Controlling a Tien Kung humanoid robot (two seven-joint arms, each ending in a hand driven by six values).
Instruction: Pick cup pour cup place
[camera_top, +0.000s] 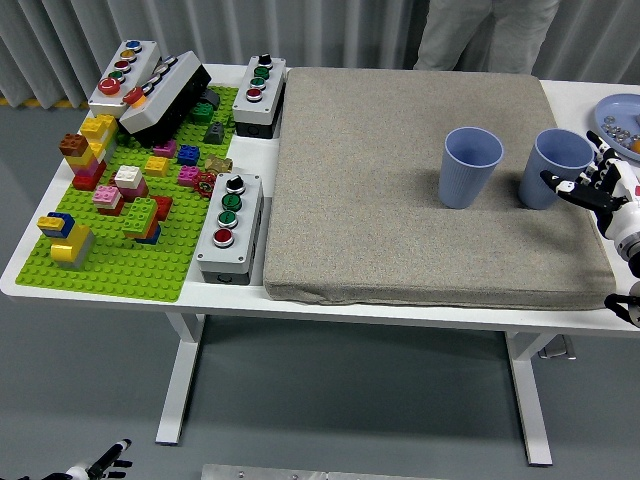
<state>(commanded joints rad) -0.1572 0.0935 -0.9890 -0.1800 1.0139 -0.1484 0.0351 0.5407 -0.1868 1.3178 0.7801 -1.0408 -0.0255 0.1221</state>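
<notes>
Here, two cups upright, mouths up, right cup (555, 169) w/ right hand (592, 186) beside, fingers spread.

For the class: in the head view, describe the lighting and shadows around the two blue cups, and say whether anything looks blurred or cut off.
Head view: light is soft and even, no glare; the left cup and right cup cast only faint shadows on the grey mat. The cups are sharp. The right hand is cropped by the right edge, and the blue plate is cut off too.
</notes>
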